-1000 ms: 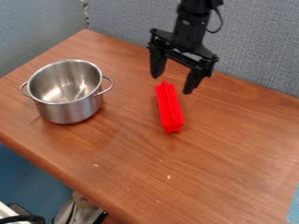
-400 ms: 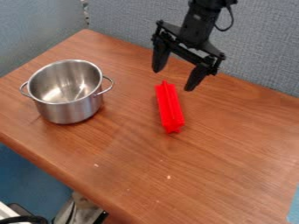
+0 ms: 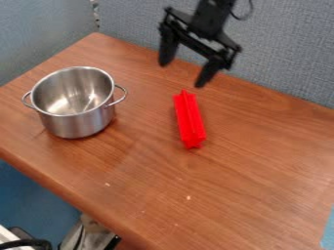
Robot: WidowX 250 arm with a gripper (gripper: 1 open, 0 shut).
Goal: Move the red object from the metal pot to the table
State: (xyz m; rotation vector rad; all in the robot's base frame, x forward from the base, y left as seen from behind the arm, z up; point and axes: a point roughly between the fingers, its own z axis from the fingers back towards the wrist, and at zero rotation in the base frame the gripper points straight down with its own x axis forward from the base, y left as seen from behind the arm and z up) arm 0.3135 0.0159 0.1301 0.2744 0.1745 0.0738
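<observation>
**Ana:** Bench (image 3: 248,186) first, since it fills most of the view: brown wood grain, with a rounded edge running along the lower left. Behind it stands a grey-blue wall (image 3: 131,20).

**Ben:** And on top of the bench?

**Ana:** Next in size is the metal pot (image 3: 76,101), round and shiny, sitting near the left side. It has small loop handles on its sides and no lid. The inside shows only bare steel.

**Ben:** Where does the robot sit in all this?

**Ana:** The dark arm comes down from the top edge of the picture, right of centre. Its fingers (image 3: 187,64) point downward over the far part of the bench, spread wide apart, one prong to the left and one to the right. Nothing sits between them; they grip nothing.

**Ben:** So the red object is not in the pot?

**Ana:** No. The red object (image 3: 190,119) lies flat on the bench, well to the right of the pot and apart from it. It is a long narrow bar with ridged sides, its length running from the far side toward the near side, slightly slanted. It lies below the fingers in the picture, and a clear gap of bare wood shows between the bar's far end and the fingertips.
</observation>
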